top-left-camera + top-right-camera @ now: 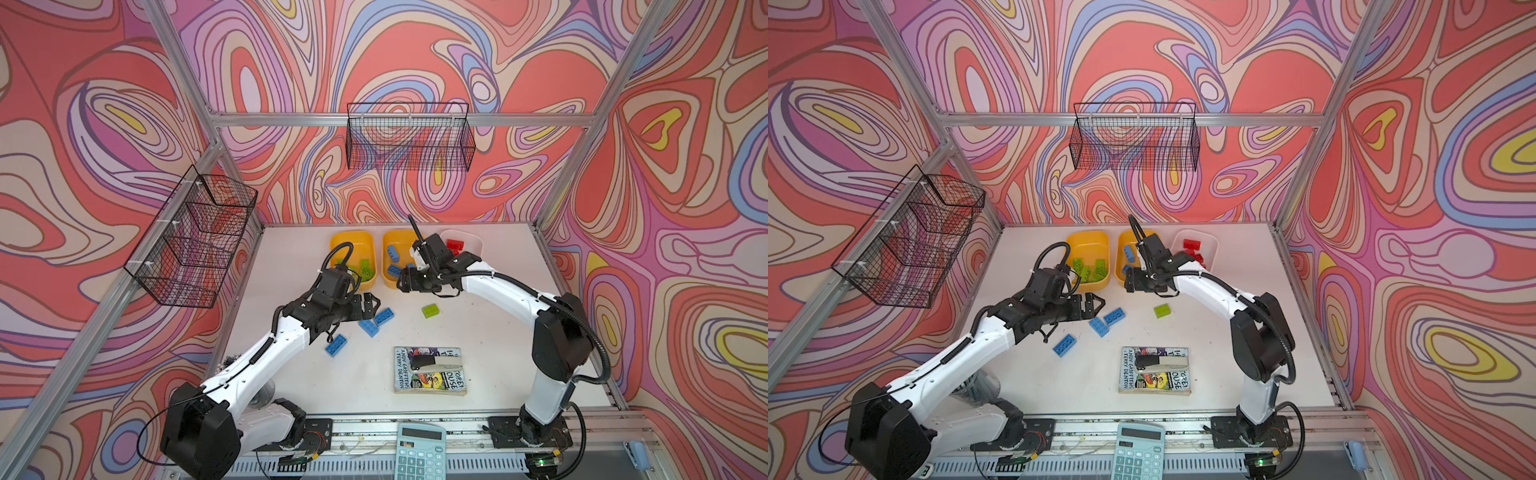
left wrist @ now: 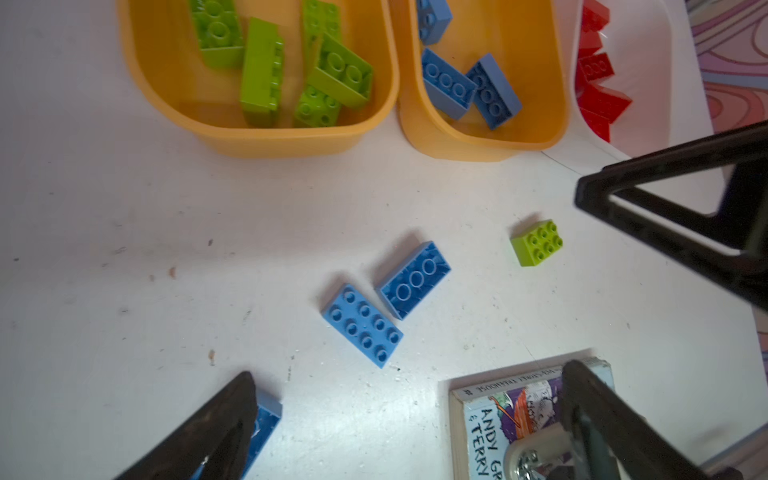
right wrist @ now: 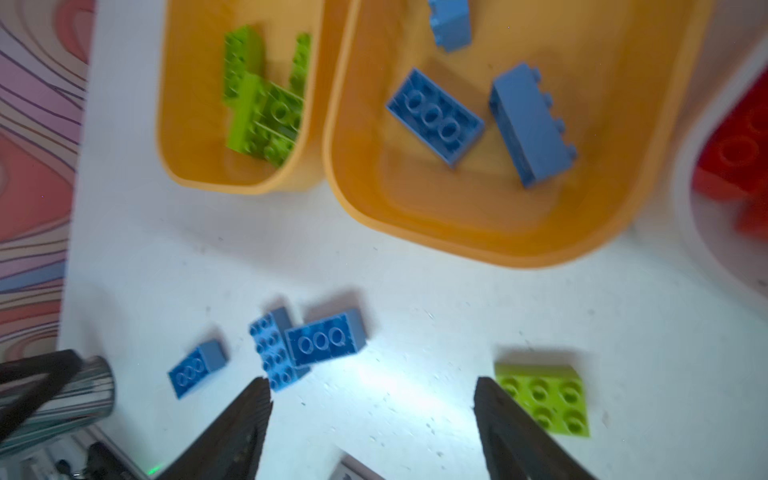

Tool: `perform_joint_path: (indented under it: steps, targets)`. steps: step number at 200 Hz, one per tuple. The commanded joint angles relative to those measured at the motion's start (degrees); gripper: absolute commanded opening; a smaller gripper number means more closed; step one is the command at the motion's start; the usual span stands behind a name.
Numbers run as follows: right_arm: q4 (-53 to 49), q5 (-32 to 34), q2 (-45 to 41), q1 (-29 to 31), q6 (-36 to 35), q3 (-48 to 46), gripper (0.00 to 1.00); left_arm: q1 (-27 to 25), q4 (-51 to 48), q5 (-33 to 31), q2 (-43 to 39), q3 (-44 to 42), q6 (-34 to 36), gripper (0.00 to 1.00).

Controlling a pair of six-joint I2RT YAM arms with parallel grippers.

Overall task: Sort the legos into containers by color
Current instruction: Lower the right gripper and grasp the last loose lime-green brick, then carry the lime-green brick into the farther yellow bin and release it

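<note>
- While I watch the top views, the left gripper (image 1: 372, 305) hangs low with its jaws spread wide and nothing between them, at 10 o'clock of the loose blue pair.
- Over on the other side, the right gripper (image 3: 372, 382) has its fingers apart too, gripping nothing, hovering by the near rim of the middle orange tub (image 1: 395, 239).
- Three tubs line the table's 12 o'clock edge. The left orange tub (image 2: 270, 141) holds lime green bricks (image 2: 262, 66), the middle one holds blue bricks (image 2: 446, 83), and the white tub (image 2: 648, 83) at 1 o'clock holds red bricks (image 2: 594, 68).
- Loose on the white table (image 1: 353, 386), toward 9 o'clock of centre, I've got a studs-up blue brick (image 2: 362, 326) just beside an upturned blue brick (image 2: 413, 280).
- A third blue brick (image 1: 336, 345) lies underside up at 7 o'clock of that pair, apart from it.
- One short green brick (image 1: 431, 310) sits studs up near the table's centre, well apart from the blues.
- At 6 o'clock lies an Andy Griffiths paperback (image 1: 428, 378) with a stapler (image 1: 432, 363) on top.
- A pale blue calculator (image 1: 419, 451) rests on the front rail.
</note>
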Motion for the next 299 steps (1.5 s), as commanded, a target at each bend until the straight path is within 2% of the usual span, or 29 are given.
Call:
perform_joint_path:
  steps: [1, 31, 73, 142, 159, 197, 212, 265, 280, 299]
  targets:
    - [-1.71, 4.25, -1.95, -0.20, -1.52, -6.03, 0.84, -2.21, 4.00, 0.82, 1.20, -0.59, -2.01, 1.00]
    - [-1.11, 6.16, -3.53, -0.29, -2.27, -9.83, 0.85, -4.06, 5.20, -0.06, 1.28, -1.23, -4.15, 1.00]
    - [-2.31, 10.07, 0.54, -0.92, -5.68, -8.77, 0.85, -4.34, 3.69, -2.54, -0.51, -1.56, -4.77, 1.00]
    - [0.49, 8.86, 7.36, -2.22, -8.66, -6.49, 0.83, -4.34, 1.12, -6.79, -1.37, -0.35, -2.49, 1.00]
    - [1.06, 7.92, 8.90, -2.22, -8.48, -5.94, 0.78, -4.34, 0.67, -7.60, -0.96, 0.26, -1.62, 1.00]
    - [0.46, 8.12, 8.98, -2.23, -6.87, -5.93, 0.51, -4.34, 0.01, -8.42, 0.84, 1.82, 0.31, 1.00]
    - [-0.84, 9.28, 8.65, -2.22, -6.70, -5.18, 0.46, -4.34, 0.20, -8.76, 1.62, 2.20, 0.84, 1.00]
    - [-7.01, 8.64, 7.95, -2.23, -6.78, 6.60, 0.45, -3.92, 0.41, -9.52, 4.70, 4.39, 2.70, 1.00]
    - [-7.91, 6.44, 9.29, -2.22, -6.95, 12.04, 0.45, -3.34, 0.29, -10.11, 4.49, 4.35, 2.70, 1.00]
    - [-7.48, 0.56, 12.74, -2.22, -6.91, 19.76, 0.45, -1.72, 0.44, -10.53, 3.23, 3.41, 2.16, 1.00]
